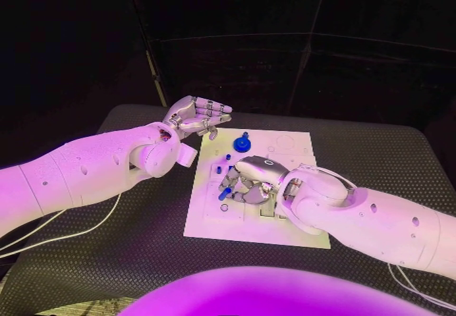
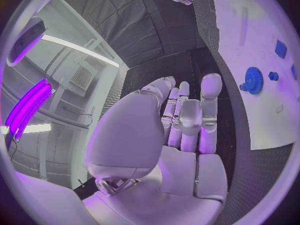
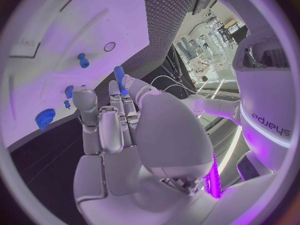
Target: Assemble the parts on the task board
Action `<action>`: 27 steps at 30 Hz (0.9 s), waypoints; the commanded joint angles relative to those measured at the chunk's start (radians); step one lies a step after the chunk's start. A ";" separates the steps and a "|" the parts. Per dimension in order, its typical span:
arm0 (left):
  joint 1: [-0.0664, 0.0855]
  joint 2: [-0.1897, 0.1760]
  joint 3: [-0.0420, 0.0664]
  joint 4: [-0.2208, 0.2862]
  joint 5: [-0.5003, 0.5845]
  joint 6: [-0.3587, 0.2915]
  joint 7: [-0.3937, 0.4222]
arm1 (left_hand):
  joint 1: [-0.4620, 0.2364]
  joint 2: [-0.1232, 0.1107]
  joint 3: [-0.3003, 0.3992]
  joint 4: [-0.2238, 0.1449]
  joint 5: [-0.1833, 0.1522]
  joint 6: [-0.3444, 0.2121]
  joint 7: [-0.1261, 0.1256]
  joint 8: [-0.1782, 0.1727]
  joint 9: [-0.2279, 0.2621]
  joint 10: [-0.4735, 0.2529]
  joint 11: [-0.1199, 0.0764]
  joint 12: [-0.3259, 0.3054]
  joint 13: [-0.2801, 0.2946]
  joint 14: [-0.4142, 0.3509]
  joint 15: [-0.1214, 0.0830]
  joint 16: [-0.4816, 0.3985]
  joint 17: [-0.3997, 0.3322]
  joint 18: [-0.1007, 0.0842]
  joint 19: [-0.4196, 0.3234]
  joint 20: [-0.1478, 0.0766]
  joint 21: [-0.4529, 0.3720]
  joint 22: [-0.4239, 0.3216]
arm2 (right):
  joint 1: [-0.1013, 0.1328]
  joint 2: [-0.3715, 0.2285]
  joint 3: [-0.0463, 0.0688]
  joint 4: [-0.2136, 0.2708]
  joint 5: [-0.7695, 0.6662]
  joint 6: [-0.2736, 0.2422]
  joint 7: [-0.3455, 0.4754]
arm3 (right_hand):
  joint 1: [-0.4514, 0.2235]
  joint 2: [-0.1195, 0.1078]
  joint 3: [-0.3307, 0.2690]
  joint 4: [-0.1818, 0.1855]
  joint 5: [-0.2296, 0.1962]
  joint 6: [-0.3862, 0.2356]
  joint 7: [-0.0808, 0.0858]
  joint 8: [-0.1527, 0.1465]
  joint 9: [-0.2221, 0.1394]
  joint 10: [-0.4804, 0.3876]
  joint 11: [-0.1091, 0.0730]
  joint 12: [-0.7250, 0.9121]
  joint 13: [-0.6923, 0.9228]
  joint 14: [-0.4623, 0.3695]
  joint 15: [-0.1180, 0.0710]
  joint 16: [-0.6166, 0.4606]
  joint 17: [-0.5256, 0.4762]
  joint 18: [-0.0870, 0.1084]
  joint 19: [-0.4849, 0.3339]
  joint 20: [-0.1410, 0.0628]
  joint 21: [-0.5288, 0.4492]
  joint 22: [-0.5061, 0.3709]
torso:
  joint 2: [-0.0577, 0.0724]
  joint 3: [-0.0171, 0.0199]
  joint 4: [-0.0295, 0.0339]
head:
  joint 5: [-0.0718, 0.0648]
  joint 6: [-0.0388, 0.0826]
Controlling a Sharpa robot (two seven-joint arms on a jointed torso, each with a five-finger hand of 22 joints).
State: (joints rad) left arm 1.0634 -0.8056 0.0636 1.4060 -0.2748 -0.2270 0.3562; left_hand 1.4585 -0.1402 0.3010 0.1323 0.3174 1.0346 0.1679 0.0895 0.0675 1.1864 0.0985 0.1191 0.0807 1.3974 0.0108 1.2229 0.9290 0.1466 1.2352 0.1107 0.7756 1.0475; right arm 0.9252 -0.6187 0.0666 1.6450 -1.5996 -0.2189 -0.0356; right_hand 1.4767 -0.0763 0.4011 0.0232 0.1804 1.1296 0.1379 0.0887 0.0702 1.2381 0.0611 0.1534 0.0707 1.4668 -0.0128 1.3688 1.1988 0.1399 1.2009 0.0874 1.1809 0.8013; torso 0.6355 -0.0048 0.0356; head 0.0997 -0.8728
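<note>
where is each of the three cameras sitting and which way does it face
Head view: on the robot's head, looking down at the white board; both arms show, left hand and right hand.
Left wrist view: behind the left hand, facing past its fingers to the board's edge and a blue gear.
Right wrist view: behind the right hand, which holds a blue peg over the board.
Shared: all show the board; the head and left wrist views share the gear.
</note>
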 commanded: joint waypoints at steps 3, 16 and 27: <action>0.001 0.003 0.001 0.000 0.004 0.011 0.004 | -0.009 0.003 0.003 -0.003 -0.005 -0.003 0.006 -0.004 -0.001 -0.007 0.000 -0.007 0.001 -0.007 0.002 -0.003 -0.001 0.011 -0.007 0.003 -0.003 -0.001 | -0.006 0.013 -0.001 -0.014 -0.035 0.044 0.001 | 0.001 -0.005 0.008 0.000 0.003 0.000 0.005 0.005 0.002 0.005 0.005 -0.005 -0.001 0.042 -0.003 0.003 0.000 0.000 -0.001 0.001 0.006 -0.001 | 0.000 0.0009 -0.0007 | 0.003 0.000; 0.001 0.004 0.001 0.000 0.004 0.012 0.004 | -0.010 0.003 0.003 -0.003 -0.006 -0.004 0.006 -0.004 -0.001 -0.008 0.000 -0.007 0.001 -0.008 0.002 -0.003 -0.002 0.011 -0.007 0.004 -0.004 -0.001 | -0.011 0.029 -0.007 -0.031 -0.111 0.114 -0.052 | -0.016 -0.009 0.009 0.000 -0.002 0.004 0.004 0.005 0.002 0.010 0.005 -0.011 0.000 0.042 -0.002 0.004 -0.001 0.001 -0.003 0.003 0.007 -0.001 | 0.000 0.0002 -0.0001 | 0.005 0.000; 0.002 0.003 0.001 0.000 0.004 0.012 0.004 | -0.010 0.003 0.003 -0.003 -0.006 -0.004 0.006 -0.004 -0.001 -0.008 0.000 -0.007 0.001 -0.008 0.002 -0.003 -0.002 0.011 -0.007 0.004 -0.004 -0.001 | -0.012 0.035 -0.012 -0.039 -0.146 0.139 -0.079 | -0.023 -0.010 0.009 0.001 -0.005 0.005 0.004 0.004 0.002 0.012 0.005 -0.013 0.000 0.041 -0.002 0.003 -0.002 0.001 -0.005 0.003 0.007 -0.002 | 0.000 0.0003 0.0002 | 0.007 0.000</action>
State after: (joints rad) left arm 1.0634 -0.8029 0.0637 1.4050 -0.2748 -0.2244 0.3559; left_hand 1.4585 -0.1402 0.3010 0.1323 0.3174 1.0346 0.1678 0.0895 0.0676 1.1864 0.0985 0.1191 0.0807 1.3974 0.0107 1.2229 0.9281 0.1466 1.2318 0.1140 0.7757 1.0476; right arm 0.9119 -0.5832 0.0550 1.6071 -1.7135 -0.1087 -0.0932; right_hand 1.4646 -0.0883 0.4069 0.0234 0.1801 1.1292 0.1378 0.0897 0.0704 1.2415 0.0649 0.1447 0.0700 1.4668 -0.0127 1.3687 1.1975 0.1398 1.2009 0.0874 1.1846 0.8001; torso 0.6353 -0.0045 0.0354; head 0.1060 -0.8728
